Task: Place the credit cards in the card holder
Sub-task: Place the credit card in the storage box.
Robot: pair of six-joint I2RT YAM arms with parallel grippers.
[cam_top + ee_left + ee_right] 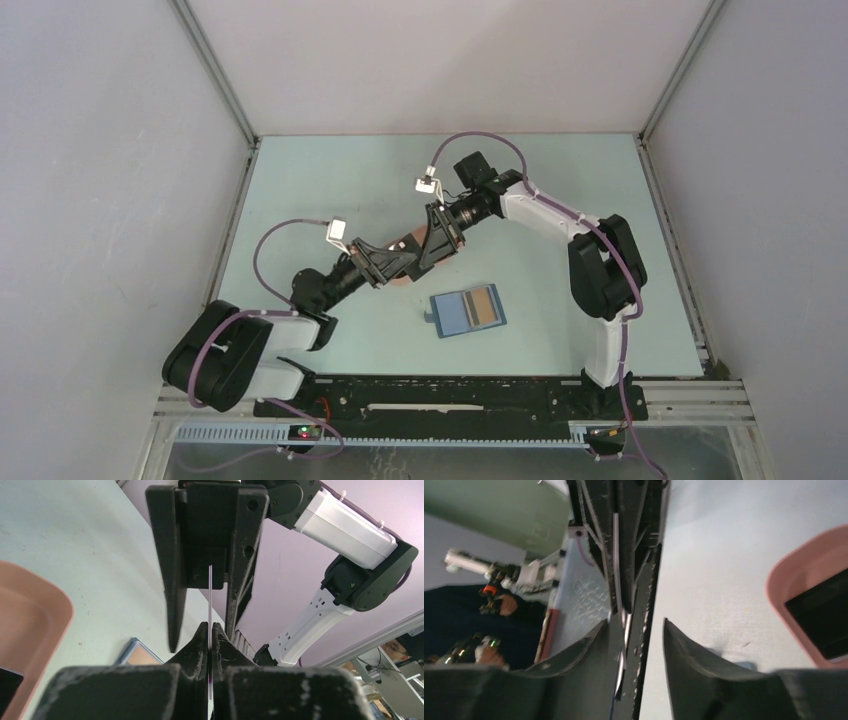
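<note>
Left wrist: pinching one of the credit cards (210, 595) edge-on mid-frame in left gripper (210, 630), right gripper (635, 621) spread astride it. Close right squarely before loosening left, then carry toward card holder (455, 315), open on tabletop (330, 180), lower centre overhead.

Pink tray (780, 582) and black card (824, 607) inside cut off at frame edge; held card (210, 595) edge-on only.

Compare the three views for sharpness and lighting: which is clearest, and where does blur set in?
Top external view: evenly lit and sharp, no glare on the wallet. Left wrist view: the left gripper is blurred close to the lens; the card it pinches shows as a thin pale line. Right wrist view: softest overall, the rim of the pink tray smeared.
</note>
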